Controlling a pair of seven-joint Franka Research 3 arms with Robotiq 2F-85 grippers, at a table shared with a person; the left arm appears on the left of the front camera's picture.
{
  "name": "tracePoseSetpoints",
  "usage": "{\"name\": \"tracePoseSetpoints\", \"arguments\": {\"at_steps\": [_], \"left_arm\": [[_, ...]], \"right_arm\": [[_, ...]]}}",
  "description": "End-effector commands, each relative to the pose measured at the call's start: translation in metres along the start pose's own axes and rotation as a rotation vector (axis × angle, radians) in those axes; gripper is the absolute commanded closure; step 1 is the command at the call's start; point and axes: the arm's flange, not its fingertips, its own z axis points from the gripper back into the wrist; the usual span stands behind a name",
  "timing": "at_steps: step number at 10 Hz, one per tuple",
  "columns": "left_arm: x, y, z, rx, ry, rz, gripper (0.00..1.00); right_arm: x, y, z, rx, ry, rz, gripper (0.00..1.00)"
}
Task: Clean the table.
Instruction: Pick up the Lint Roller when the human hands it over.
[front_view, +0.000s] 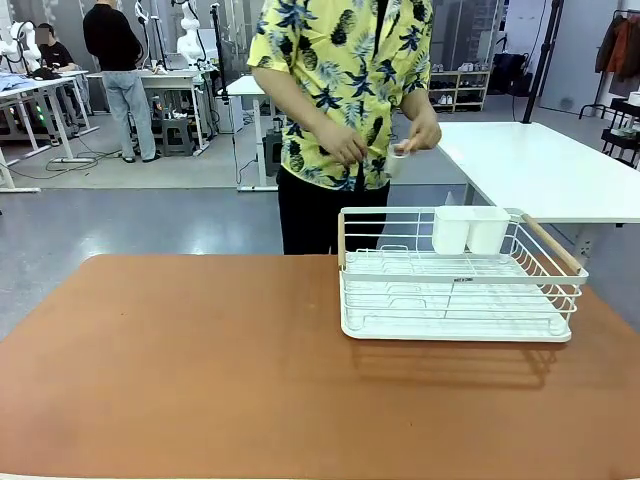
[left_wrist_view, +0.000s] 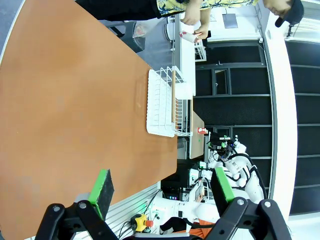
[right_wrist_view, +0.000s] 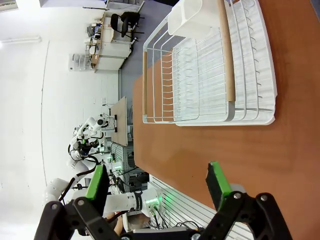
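Observation:
The reddish-brown table (front_view: 200, 370) spans the front view with a bare top; it also shows in the left wrist view as the table (left_wrist_view: 65, 100) and in the right wrist view as the table (right_wrist_view: 280, 155). My left gripper (left_wrist_view: 162, 187) stands open above the table's near edge, nothing between its green pads. My right gripper (right_wrist_view: 157, 181) is open too, held above the table near the dish rack (right_wrist_view: 210, 70). A person at the far side holds a small white cup (front_view: 397, 160) in both hands, above the floor behind the rack.
A white wire dish rack (front_view: 455, 285) with wooden handles and a white cutlery holder (front_view: 470, 228) stands on the table's right half. A white-topped table (front_view: 545, 165) stands behind it at the right. Other people and workbenches are far off at the left.

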Motion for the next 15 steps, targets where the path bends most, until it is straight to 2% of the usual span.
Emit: {"name": "tracePoseSetpoints", "arguments": {"at_steps": [1, 15], "left_arm": [[0.0001, -0.0005, 0.0031, -0.024, -0.003, -0.016, 0.00], [0.0001, -0.0005, 0.0031, -0.024, -0.003, -0.016, 0.00]], "right_arm": [[0.0006, 0.0014, 0.0005, 0.011, -0.002, 0.015, 0.00], [0.0006, 0.0014, 0.0005, 0.011, -0.002, 0.015, 0.00]]}}
